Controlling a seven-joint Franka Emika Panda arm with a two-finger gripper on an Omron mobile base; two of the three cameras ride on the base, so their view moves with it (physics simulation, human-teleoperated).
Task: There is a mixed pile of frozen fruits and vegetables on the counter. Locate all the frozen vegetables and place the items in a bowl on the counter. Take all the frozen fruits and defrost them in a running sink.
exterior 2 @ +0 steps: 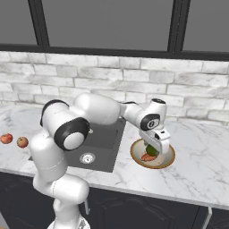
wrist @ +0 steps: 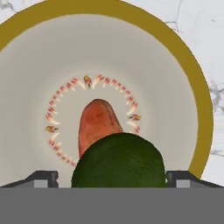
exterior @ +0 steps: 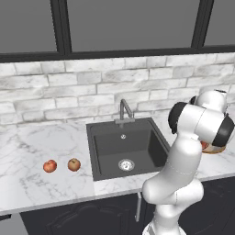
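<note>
White marble counter; two apples; bowl

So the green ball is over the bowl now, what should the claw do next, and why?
Probably lift straight up and away. The claw stands open over the bowl, with the green ball between its fingers and the red-orange piece already inside. Two apples wait on the counter left of the sink.

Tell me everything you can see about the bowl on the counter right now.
The bowl is a shallow round dish with a mustard-yellow rim and a pale inside ringed by small red-orange marks. It sits upright on the white marble counter, right of the sink. Inside lies a red-orange tapered piece; a dark green ball is between the fingers of the gripper just above it.
</note>
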